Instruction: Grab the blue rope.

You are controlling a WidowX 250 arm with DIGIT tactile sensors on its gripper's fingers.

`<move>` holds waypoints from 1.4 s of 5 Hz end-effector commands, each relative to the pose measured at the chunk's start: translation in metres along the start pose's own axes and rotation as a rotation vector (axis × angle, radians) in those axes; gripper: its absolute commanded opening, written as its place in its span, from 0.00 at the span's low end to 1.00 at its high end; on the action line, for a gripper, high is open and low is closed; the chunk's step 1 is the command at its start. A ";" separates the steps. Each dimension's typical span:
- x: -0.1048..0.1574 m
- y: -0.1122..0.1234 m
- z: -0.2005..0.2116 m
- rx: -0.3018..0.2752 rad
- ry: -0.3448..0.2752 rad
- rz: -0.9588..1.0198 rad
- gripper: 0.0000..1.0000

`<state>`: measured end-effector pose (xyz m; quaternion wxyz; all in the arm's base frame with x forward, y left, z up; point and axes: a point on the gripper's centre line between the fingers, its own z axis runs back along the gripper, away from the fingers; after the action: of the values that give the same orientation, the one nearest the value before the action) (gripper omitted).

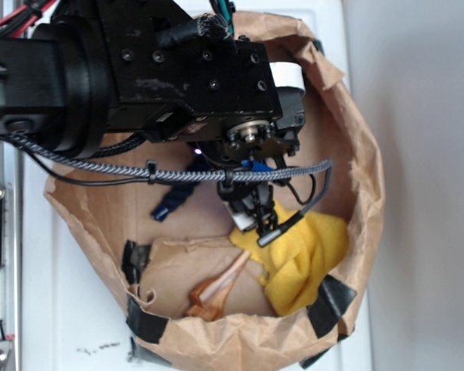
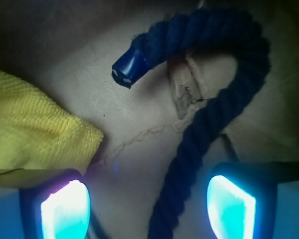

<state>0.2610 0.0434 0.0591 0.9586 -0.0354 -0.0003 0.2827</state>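
Paper bag floor (image 2: 134, 107): gripper (image 2: 147, 211) open astride rope (image 2: 224, 104); closing may snag cloth (image 2: 35, 129) beside left finger

exterior overhead above paper bag (image 1: 356, 193), wrist close, downward, both sharing blue rope (image 2: 209, 119)

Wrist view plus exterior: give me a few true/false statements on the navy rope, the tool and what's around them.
1. The thick navy twisted rope bends in a hook shape, one shiny blue capped end showing. True.
2. The tool is shut on the rope. False: its lit fingers stand apart, and the rope runs between them, nearer the one on the view's right.
3. The yellow textured cloth covers the rope. False: it lies off to the side, apart from the rope.
4. Everything sits inside a brown paper bag patched with black tape. True.
5. A brown seashell lies in the bag. True.
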 end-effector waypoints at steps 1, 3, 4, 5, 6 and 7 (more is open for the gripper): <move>0.010 0.004 -0.013 0.007 -0.058 0.022 1.00; 0.005 0.014 0.005 -0.025 -0.045 0.015 1.00; 0.004 0.029 0.013 -0.063 -0.047 0.016 1.00; 0.008 0.031 -0.004 -0.030 -0.065 0.029 1.00; 0.010 0.022 -0.017 -0.006 -0.074 0.045 1.00; 0.011 0.007 -0.028 0.019 -0.092 0.057 1.00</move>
<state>0.2613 0.0507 0.0189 0.9495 -0.0075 -0.0184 0.3130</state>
